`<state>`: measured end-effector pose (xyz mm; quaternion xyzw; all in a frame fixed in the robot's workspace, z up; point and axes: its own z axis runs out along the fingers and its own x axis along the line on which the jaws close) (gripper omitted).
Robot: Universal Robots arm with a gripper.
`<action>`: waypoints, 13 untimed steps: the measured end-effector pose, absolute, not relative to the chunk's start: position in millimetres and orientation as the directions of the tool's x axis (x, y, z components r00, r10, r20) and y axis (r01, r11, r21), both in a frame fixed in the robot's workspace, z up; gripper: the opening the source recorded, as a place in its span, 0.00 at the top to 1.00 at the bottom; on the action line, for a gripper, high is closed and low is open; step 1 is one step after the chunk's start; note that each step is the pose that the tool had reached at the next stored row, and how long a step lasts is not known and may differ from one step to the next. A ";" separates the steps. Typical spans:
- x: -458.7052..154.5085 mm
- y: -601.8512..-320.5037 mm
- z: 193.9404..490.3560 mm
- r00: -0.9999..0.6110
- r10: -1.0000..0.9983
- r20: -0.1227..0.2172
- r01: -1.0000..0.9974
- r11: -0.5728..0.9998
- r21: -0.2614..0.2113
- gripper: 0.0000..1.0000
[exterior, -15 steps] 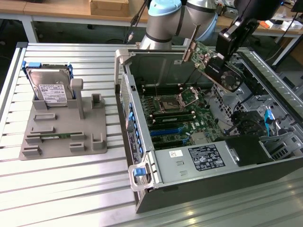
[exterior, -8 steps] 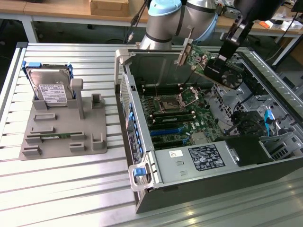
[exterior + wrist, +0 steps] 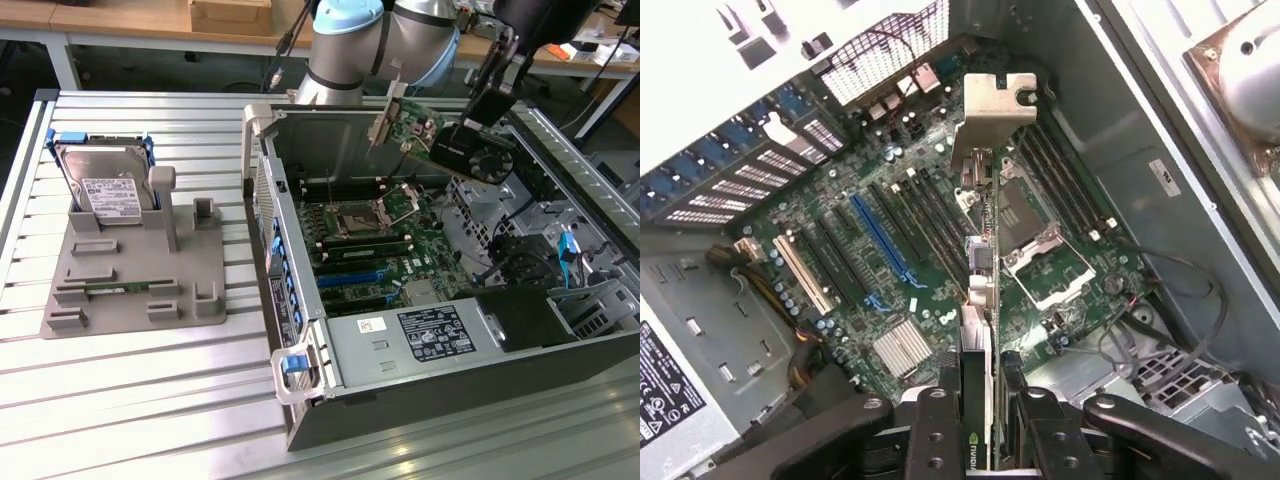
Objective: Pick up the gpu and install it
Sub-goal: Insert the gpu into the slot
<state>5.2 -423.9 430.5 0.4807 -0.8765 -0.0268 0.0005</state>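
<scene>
low in the wrist view's frame, the gripper (image 3: 978,425) has its dark fingers (image 3: 932,440) clamped on the gpu (image 3: 978,300), one on each flat face, so the card shows edge-on as a thin strip running up the middle of the picture. its long axis points straight away from the fingers, and the silver bracket (image 3: 992,108) sits at the far end, near the upper centre of the frame. beyond the card lies the motherboard (image 3: 890,260), with the blue slot (image 3: 880,243) and its dark neighbours lying off to the left of the card's edge, slanted against it, not lined up under it.

from the exterior view, the gpu (image 3: 445,140) hangs in the upper right of the frame, tilted, held in the air above the open computer case (image 3: 400,340), touching nothing inside. the hard drive (image 3: 105,185) stands on the grey holder (image 3: 140,280) at the far left, well apart.
</scene>
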 end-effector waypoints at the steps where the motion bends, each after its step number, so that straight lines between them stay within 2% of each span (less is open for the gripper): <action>1: 5.2 -423.9 430.5 -0.511 -0.859 -0.025 -0.859 0.510 0.048 0.74; 13: 5.2 -423.9 430.2 -0.245 -0.969 -0.025 -0.969 0.244 0.047 0.74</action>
